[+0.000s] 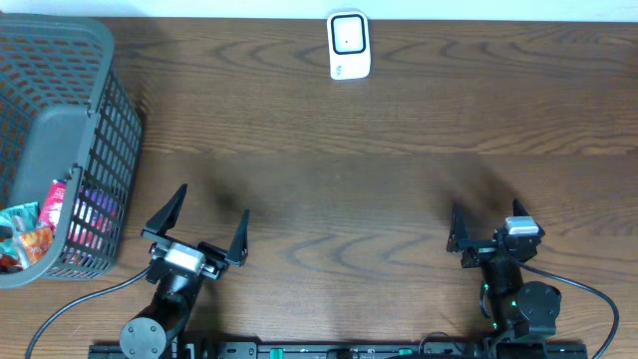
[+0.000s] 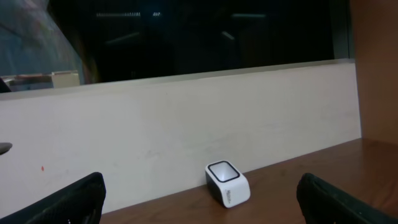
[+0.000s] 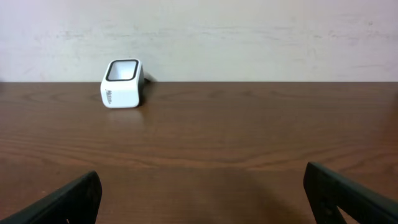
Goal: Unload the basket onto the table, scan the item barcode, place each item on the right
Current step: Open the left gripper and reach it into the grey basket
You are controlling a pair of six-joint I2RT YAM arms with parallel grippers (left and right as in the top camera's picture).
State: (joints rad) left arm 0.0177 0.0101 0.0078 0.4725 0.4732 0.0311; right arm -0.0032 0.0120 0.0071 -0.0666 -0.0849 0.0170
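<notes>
Dark brown wood-grain table (image 1: 399, 120), pale wall behind. Jaws of left gripper (image 1: 213, 200) and right gripper (image 1: 485, 207) are spread fully wide, with nothing between them. White box-shaped scanner with black-rimmed window (image 1: 349, 45) stands well ahead of both jaws. Grey plastic mesh basket (image 1: 110, 110) sits left of the left jaws. Colourful snack packets (image 1: 30, 239) inside are cut off by the frame edge, barcode unreadable. Wrist views show the fingertips.

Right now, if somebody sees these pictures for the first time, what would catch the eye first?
The small white scanner stands alone at the far middle edge of the dark wooden table. At the left edge sits a grey mesh basket holding colourful packets. Near the front, the left gripper and the right gripper both stand open and empty.
</notes>
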